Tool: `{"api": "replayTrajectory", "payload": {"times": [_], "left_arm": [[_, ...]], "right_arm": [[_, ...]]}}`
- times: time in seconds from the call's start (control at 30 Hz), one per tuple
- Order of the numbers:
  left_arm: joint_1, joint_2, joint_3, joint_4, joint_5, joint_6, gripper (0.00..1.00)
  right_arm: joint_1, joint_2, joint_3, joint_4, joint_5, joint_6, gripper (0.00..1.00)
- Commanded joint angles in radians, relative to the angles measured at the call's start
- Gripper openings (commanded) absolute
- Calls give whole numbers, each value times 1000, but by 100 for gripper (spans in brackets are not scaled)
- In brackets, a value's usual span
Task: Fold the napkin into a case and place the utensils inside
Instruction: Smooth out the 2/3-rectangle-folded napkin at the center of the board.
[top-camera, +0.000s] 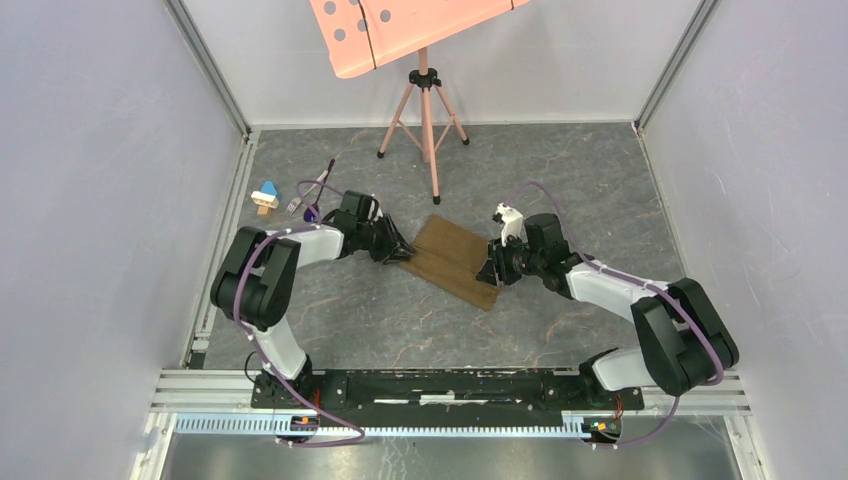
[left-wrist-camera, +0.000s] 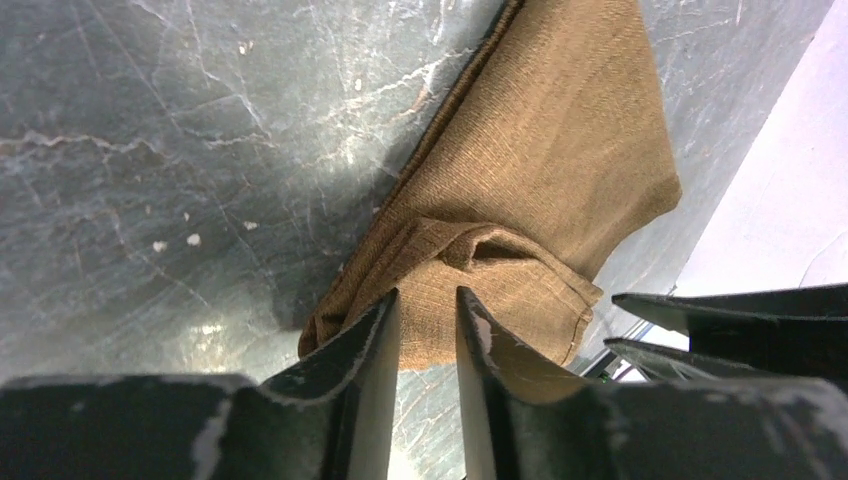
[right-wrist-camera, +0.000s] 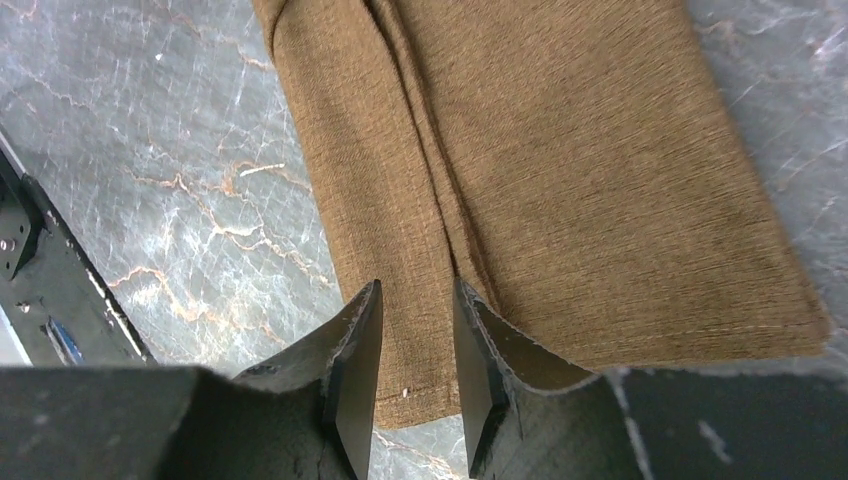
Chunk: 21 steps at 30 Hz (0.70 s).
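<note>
Left gripper and right gripper at opposite ends of the napkin, jaws slightly apart. Folding step imo, next: pinch an edge cleanly.

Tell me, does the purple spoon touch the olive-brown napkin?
Apart. The top view shows the spoon lying far left of the napkin, with a wide stretch of table between them.
</note>
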Motion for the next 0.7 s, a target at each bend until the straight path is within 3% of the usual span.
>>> {"api": "replayTrajectory", "payload": {"times": [0.0, 0.43, 0.67], "left_arm": [[6, -95, 27, -53, -37, 49, 37], [-46, -246, -95, -53, -15, 11, 44], [-44, -317, -246, -17, -26, -23, 42]], "right_arm": [[-18, 17, 40, 17, 41, 2, 38], [-38, 21, -102, 68, 145, 42, 26], [54, -124, -340, 219, 131, 292, 25]]}}
